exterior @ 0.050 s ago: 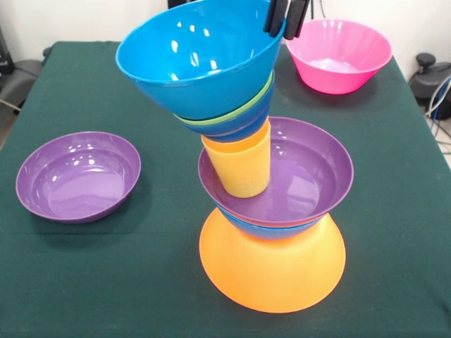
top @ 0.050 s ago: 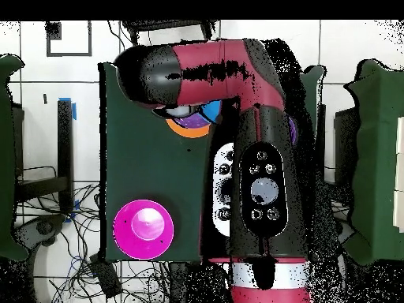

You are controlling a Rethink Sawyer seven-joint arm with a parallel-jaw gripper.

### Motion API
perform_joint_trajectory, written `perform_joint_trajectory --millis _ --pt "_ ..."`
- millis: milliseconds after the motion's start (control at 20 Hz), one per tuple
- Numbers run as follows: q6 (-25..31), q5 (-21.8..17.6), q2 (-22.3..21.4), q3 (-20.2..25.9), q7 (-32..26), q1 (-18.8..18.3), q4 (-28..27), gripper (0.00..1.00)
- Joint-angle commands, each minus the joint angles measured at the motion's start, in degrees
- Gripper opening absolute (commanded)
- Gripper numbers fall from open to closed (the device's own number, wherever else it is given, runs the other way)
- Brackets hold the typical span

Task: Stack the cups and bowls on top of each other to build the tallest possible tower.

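With jaws [exterior @ 0.050 s ago: 285, 20] pinched on the tilted top blue bowl's [exterior @ 0.050 s ago: 201, 60] 3 o'clock rim atop the tower [exterior @ 0.050 s ago: 271, 211] mid-desk, could topple on release: leaning toward 10 o'clock.

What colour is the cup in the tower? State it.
Yellow cup, clearest in the front view.

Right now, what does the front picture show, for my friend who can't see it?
A leaning tower of bowls and a cup stands on green table; the gripper pinches the top blue bowl's rim. A purple bowl and pink bowl sit apart.
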Motion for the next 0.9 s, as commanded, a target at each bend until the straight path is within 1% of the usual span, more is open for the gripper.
perform_joint_trajectory --millis 50,450,900 --pt "-1.0 -0.7 4.2 0.1 4.9 1.6 1.1 0.0" --pt "-0.7 0.8 4.4 0.3 5.5 2.0 1.5 0.0" --pt "-2.2 2.3 4.8 0.4 5.8 2.4 1.8 0.0"
